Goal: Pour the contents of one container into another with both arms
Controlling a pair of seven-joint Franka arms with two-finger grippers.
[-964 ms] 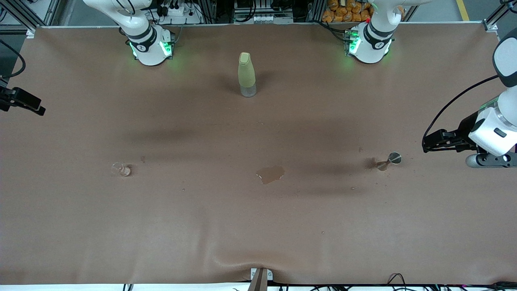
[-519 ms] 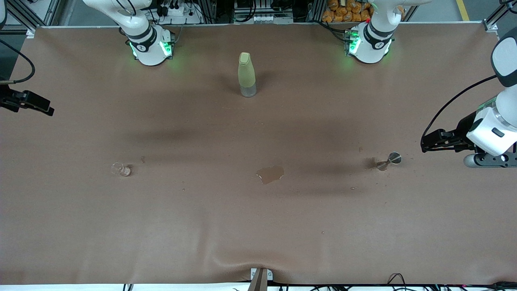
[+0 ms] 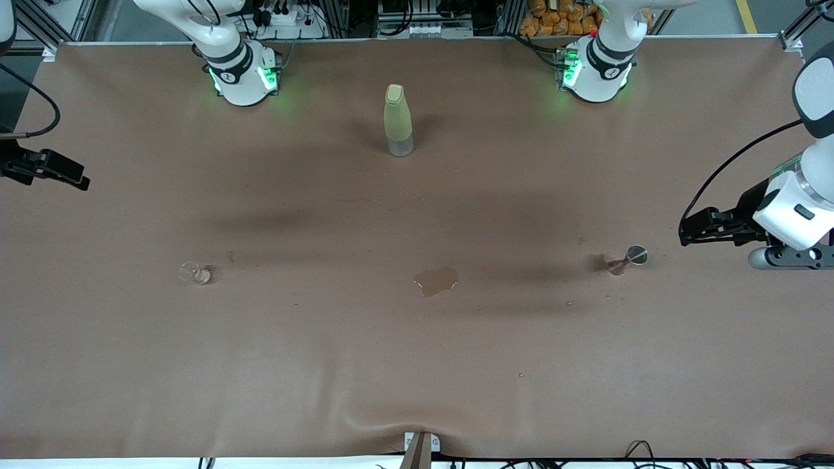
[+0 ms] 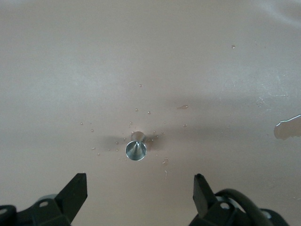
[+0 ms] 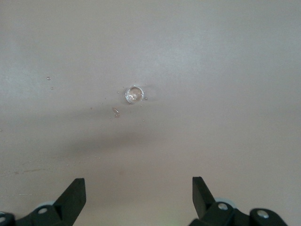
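**Both grippers up and open, each looking down at a small vessel on the brown table**

The left arm's small black two-finger gripper (image 3: 692, 229) hangs over the left arm's end of the brown paper-covered table (image 3: 417, 365), its jaws spread wide with nothing between them. In the left wrist view the fingertips (image 4: 79, 186) frame bare table, and the small shiny metal cone-shaped cup (image 4: 136, 149) stands ahead of the gap, roughly midway between the two fingers but clear of both. Water droplets are scattered around it. From the front the same metal cup (image 3: 629, 258) sits on the table near that gripper, toward the table's middle from it.

The right arm's small black two-finger gripper (image 3: 65, 176) is over the right arm's end of the table, jaws likewise wide apart and empty. In the right wrist view its fingertips (image 5: 77, 190) show at the frame's edge, and the small clear glass cup (image 5: 134, 94) lies well ahead of them, in line with the gap; it may hold a little liquid, though that is hard to tell. In the front view this glass cup (image 3: 194, 272) stands nearer the camera than the gripper's spot.

A tall pale-green capped bottle (image 3: 397, 120) stands upright between the two arm bases. A small brown puddle (image 3: 435, 280) lies on the table between the two cups.
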